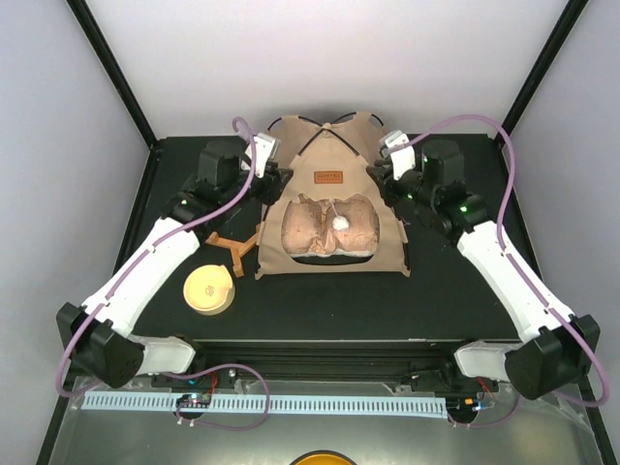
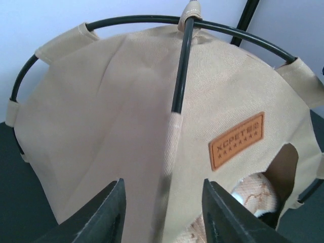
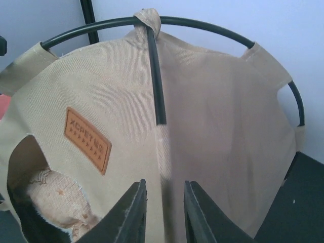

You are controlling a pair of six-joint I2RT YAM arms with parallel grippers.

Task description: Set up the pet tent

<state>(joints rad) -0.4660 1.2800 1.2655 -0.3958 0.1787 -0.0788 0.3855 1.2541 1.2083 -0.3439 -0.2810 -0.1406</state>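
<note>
The pet tent (image 1: 329, 199) stands at the middle back of the table, tan canvas on thin black crossing poles (image 2: 181, 66), with a brown label (image 1: 327, 176) above its door. A beige patterned cushion (image 1: 327, 225) lies inside. My left gripper (image 1: 277, 174) is open at the tent's left front edge; in the left wrist view (image 2: 163, 180) its jaws straddle the canvas sleeve below the pole. My right gripper (image 1: 381, 174) is open at the right front edge; in the right wrist view (image 3: 164, 182) its narrower jaws straddle that sleeve below the pole (image 3: 156, 76).
A round tan disc (image 1: 209, 289) lies front left of the tent. A brown Y-shaped piece (image 1: 232, 247) lies between the disc and the tent. Black frame posts (image 1: 116, 77) stand at the back corners against white walls.
</note>
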